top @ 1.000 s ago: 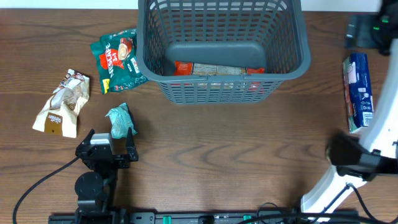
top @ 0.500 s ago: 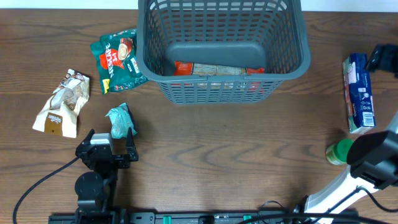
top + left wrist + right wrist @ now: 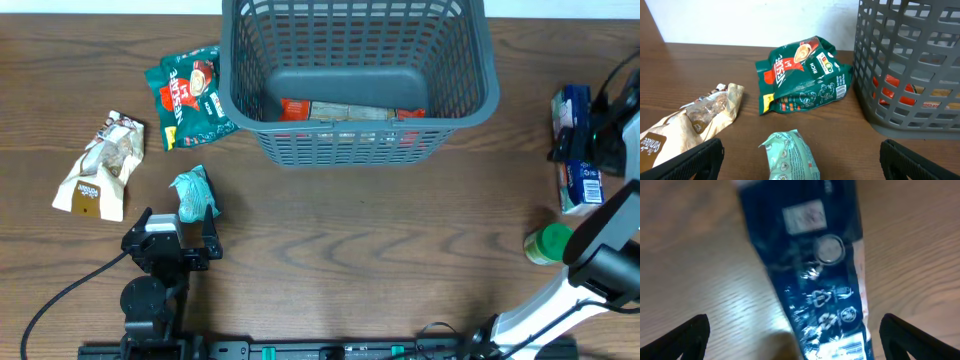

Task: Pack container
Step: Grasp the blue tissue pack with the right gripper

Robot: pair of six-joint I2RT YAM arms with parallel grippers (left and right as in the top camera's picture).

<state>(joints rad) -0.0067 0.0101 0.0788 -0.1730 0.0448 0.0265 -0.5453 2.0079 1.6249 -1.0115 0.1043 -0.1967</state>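
Two pairs of fingers show, both spread wide and pinching nothing. The left fingers (image 3: 690, 161) are held up at the near left of the counter (image 3: 380, 240), with a small teal packet (image 3: 790, 155) just ahead of their tips. The right fingers (image 3: 685, 339) hang over a long blue packet (image 3: 810, 275) at the counter's right edge (that view is blurred, so I cannot tell whether they touch it).

The dark grey lattice container (image 3: 358, 140) stands upright at the far middle. A flat packet with red ends (image 3: 350, 111) lies inside it, along the near wall. Just left of it lies a green Nescafé pouch (image 3: 187, 97). A beige snack bag (image 3: 100, 165) lies further left. A green round item (image 3: 545, 243) shows near the right arm, partly hidden.
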